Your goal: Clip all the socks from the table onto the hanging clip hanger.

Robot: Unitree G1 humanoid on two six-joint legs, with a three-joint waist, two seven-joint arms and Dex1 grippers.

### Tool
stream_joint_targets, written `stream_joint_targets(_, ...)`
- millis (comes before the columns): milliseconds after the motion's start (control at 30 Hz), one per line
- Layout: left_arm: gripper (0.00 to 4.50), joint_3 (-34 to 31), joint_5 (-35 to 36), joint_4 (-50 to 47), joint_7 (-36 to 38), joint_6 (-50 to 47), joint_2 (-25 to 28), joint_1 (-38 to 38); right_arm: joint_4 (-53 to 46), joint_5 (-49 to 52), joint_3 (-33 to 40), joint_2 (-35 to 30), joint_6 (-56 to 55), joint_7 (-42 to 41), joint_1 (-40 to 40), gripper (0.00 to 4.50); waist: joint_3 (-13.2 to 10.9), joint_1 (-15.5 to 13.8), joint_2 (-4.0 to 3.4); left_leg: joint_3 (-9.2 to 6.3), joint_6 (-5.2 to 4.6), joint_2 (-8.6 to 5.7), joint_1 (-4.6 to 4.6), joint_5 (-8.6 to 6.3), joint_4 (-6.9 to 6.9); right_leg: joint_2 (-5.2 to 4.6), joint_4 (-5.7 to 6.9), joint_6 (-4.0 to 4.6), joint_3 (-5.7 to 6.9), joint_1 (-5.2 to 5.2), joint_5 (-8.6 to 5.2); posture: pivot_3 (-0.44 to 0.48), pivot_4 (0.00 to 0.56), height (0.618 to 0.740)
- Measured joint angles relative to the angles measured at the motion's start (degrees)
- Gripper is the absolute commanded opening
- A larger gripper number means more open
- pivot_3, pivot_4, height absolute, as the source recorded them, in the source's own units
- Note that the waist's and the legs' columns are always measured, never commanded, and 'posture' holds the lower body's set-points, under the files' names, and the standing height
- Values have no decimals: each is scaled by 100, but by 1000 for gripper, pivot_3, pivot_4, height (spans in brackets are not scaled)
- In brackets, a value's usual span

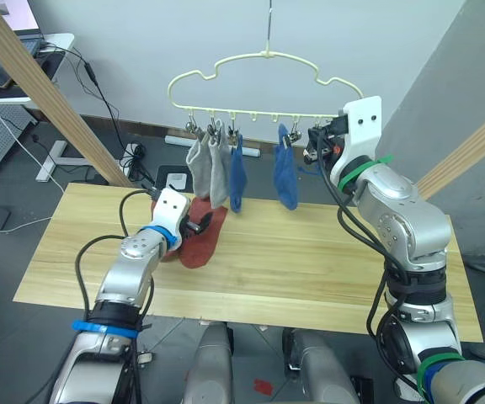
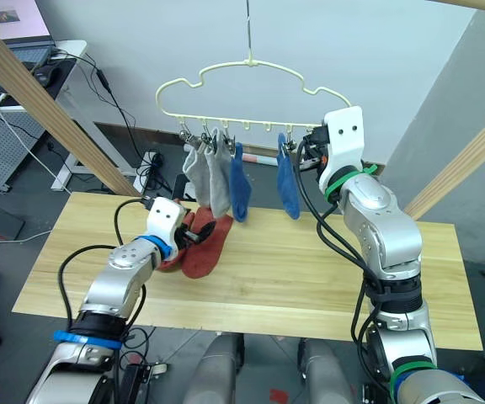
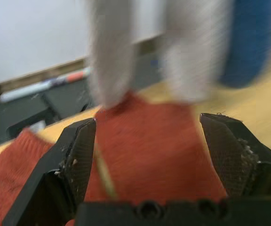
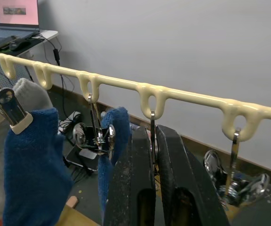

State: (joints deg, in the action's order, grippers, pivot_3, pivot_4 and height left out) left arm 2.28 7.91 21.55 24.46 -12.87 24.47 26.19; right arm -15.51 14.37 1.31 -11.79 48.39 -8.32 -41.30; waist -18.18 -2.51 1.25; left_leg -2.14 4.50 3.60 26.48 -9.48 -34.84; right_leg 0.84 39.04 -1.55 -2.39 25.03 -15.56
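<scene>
Nearest, low over the light wood table (image 1: 327, 278): left gripper (image 3: 149, 141), fingers (image 3: 76, 155) spread wide, nothing between them, poised just above the rust-red socks (image 1: 202, 237). Both red socks lying flat side by side on the tabletop toward the far edge, directly beneath the hanging grey pair; in the left wrist view, red fabric spread out between the parted fingertips with no visible contact.

Farther back and higher, raised to the bar of the clip hanger (image 1: 263, 82): right gripper (image 4: 153, 155), fingers pressed nearly together around the thin metal stem of one clip (image 4: 151, 126), squeezing it. Just beside that clip on the robot's left, a blue sock (image 1: 286, 178) pinned by its cuff; one more clip (image 4: 234, 181) dangling bare on the other side.

Along the hanger's row, from the robot's left: two light grey socks (image 1: 209, 168) hanging side by side and touching, then another blue sock (image 1: 237, 177) just beside them, a gap with bare loops, then the blue sock next to the right gripper. Four socks up, all dangling just clear of the table.

Beyond, a slanted wooden pole (image 1: 49, 97) at left, a small white desk (image 1: 19, 76) with a laptop (image 4: 13, 19), cables (image 1: 99, 93) on the floor, and a pale wall (image 1: 141, 42).
</scene>
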Motion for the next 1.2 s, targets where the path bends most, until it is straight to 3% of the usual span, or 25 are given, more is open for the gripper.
stream_joint_targets(267,3886,215,-307,1334,487,495,-305,482,-133,33,143,299,240,331,-9,18,3,-5,1,-5,0,1,0,0,-5,1,8,4,6,-3,5,100,317,740)
stream_joint_targets(500,2198,477,-747,1393,525,874,-217,411,-119,34,150,304,344,339,-40,0,9,17,-1,-4,0,0,-29,1,-5,-1,5,1,5,-37,4,109,314,740)
stream_joint_targets(733,74,539,-880,1033,539,1097,-363,33,-49,42,183,109,367,204,-62,0,10,26,-1,-6,-1,-1,-62,1,-5,-3,1,-4,6,-74,1,103,308,740)
stream_joint_targets(1000,32,645,-716,-17,904,937,-712,-677,126,559,727,-257,1155,-144,-432,0,10,15,0,-14,-1,-2,-60,0,-5,-5,-4,-1,13,-78,3,92,299,740)
stream_joint_targets(1200,32,712,-30,-1848,1271,873,-1122,-1254,462,1269,2372,181,3266,-47,-1308,0,18,-9,-4,-12,-2,0,-61,1,-10,-12,-3,11,21,-90,10,85,288,740)
